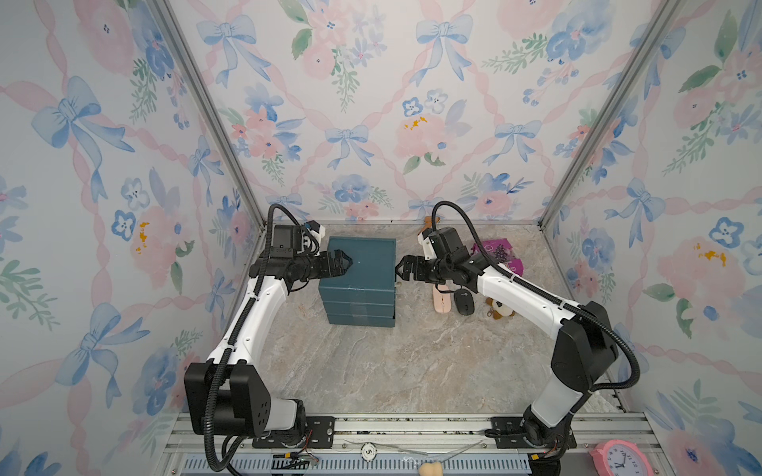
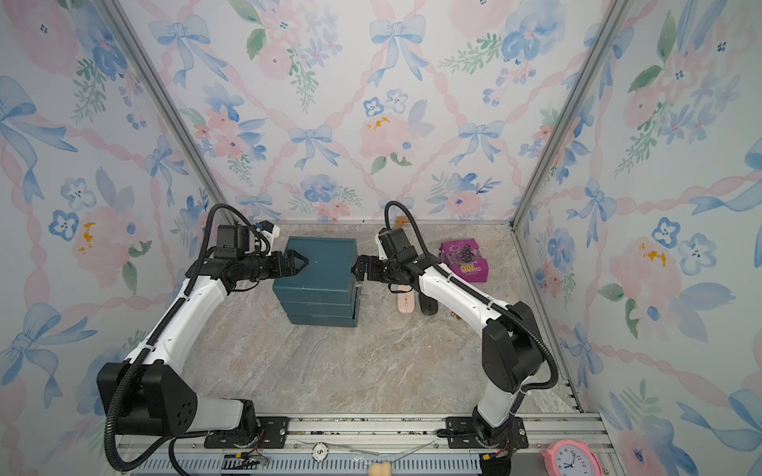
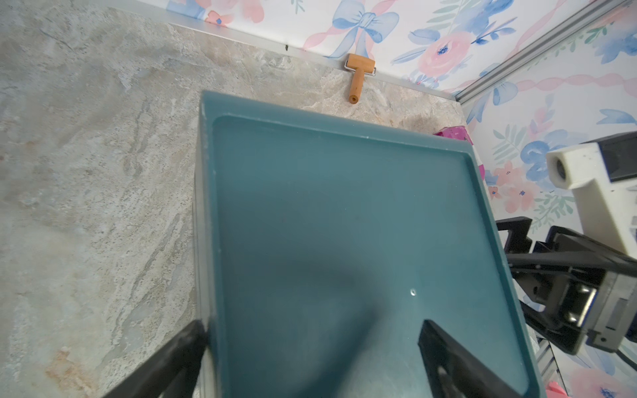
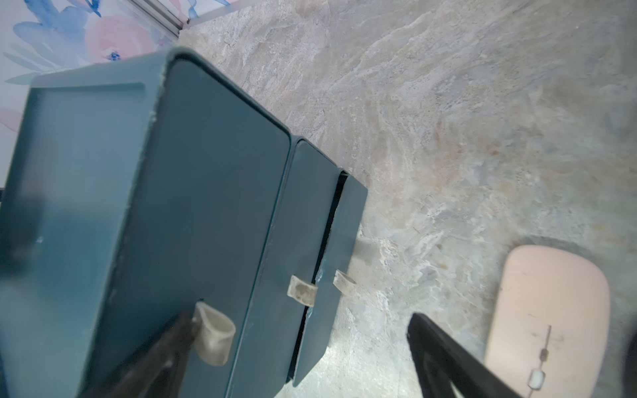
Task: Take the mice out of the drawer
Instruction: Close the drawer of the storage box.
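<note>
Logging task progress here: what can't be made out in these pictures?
Drawer insides: the fronts of the cabinet hide them in every view, so what they hold cannot be told.
Pink mouse: cut by the frame edge in the right wrist view, part-covered by the right arm in both top views.
Right tool: one finger is blurred beside the top pull tab; contact unclear.
</note>
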Controlling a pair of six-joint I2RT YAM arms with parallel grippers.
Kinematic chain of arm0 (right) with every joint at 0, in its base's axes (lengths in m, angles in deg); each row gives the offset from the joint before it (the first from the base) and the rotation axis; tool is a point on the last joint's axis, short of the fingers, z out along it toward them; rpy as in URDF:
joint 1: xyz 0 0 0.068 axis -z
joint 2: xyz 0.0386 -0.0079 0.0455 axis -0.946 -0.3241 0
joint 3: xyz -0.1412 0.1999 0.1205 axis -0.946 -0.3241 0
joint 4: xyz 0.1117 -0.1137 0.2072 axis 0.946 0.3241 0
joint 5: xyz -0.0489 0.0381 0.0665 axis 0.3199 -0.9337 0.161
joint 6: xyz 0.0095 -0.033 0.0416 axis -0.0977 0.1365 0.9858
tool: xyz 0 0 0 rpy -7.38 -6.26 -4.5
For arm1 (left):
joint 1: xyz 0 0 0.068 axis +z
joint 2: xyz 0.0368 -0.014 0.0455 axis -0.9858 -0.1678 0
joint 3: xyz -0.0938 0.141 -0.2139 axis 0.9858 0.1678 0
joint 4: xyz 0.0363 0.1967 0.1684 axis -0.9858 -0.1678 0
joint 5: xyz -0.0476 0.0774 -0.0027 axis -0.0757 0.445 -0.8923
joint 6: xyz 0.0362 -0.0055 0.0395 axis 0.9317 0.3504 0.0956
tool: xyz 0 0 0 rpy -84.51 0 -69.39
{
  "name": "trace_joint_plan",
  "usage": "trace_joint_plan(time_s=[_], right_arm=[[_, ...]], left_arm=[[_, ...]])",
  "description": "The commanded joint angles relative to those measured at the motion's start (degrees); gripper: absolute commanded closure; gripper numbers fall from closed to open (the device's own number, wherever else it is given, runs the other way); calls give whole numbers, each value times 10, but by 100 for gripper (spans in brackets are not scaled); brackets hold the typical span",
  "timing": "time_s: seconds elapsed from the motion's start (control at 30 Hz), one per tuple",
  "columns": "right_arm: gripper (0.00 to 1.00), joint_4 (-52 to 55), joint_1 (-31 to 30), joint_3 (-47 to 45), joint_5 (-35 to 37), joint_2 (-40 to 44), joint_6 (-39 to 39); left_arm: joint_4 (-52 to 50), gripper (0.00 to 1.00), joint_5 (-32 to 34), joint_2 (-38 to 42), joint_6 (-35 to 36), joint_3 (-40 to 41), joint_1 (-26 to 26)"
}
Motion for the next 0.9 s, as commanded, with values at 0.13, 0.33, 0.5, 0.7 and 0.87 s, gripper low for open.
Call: trace_joint_plan(time_s=[0.13,0.33,0.5,0.7,0.87], right_arm=[[0,-25,-40,59,-26,-46,10],[2,-35,-23,53,-13,-41,42],[5,-86,12,-5,-17,3,81],[8,-152,58,-78,-54,46,124],[20,-198,80,-99,-116,33,150]], left_arm=[[-4,2,3,2,-16,-10,-7],[-4,2,146,29,-48,-20,-4],[-4,2,234,68,-30,-47,-10],[3,2,240,80,34,-79,-78],[67,2,229,55,41,-65,-165]])
